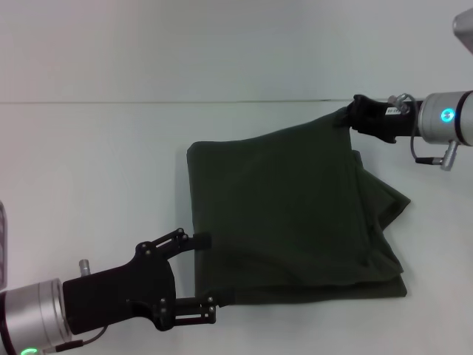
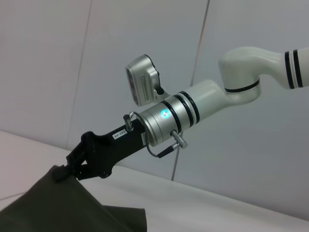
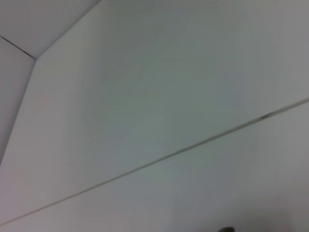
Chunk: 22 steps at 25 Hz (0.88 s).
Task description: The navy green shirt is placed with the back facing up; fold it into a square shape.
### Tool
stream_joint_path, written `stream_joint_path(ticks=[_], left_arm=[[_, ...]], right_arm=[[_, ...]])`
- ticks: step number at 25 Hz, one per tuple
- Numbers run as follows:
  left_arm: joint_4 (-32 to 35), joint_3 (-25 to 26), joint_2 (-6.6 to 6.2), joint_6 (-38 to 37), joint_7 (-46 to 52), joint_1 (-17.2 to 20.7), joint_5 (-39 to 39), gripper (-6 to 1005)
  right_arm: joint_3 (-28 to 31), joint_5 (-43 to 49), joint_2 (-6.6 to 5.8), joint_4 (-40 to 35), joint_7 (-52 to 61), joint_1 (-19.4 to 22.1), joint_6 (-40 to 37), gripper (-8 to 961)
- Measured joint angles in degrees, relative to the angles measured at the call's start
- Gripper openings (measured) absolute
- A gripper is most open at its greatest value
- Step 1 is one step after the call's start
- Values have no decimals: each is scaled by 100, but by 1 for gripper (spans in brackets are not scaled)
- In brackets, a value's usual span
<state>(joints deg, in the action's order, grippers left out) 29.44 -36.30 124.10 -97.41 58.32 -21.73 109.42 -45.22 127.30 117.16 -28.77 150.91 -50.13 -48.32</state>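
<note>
The navy green shirt (image 1: 288, 222) lies on the white table as a partly folded dark olive sheet, plain side up, with layered edges on its right side. My right gripper (image 1: 349, 117) is shut on the far right corner and holds it raised. The left wrist view shows that same right gripper (image 2: 63, 171) pinching the peak of the shirt (image 2: 63, 208). My left gripper (image 1: 211, 270) is at the shirt's near left edge, open. One finger is above the left edge and the other above the near left corner. The right wrist view shows only white surfaces.
The white table (image 1: 89, 163) extends left of and behind the shirt, with a thin seam line (image 1: 148, 102) across its far part. The right arm (image 1: 443, 118) reaches in from the far right.
</note>
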Motion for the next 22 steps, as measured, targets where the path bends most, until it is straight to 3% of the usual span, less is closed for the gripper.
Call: stream_joint_path(ticks=[4, 15, 22], left_arm=[[0, 0, 1, -12, 5, 11, 8, 950], [0, -47, 9, -33, 4, 24, 20, 949], [-15, -61, 9, -22, 4, -14, 27, 949]], right_arm=[[86, -46, -18, -142, 0, 53, -154, 26], [305, -75, -212, -163, 15, 186, -307, 27], [271, -73, -212, -117, 5, 201, -240, 27]])
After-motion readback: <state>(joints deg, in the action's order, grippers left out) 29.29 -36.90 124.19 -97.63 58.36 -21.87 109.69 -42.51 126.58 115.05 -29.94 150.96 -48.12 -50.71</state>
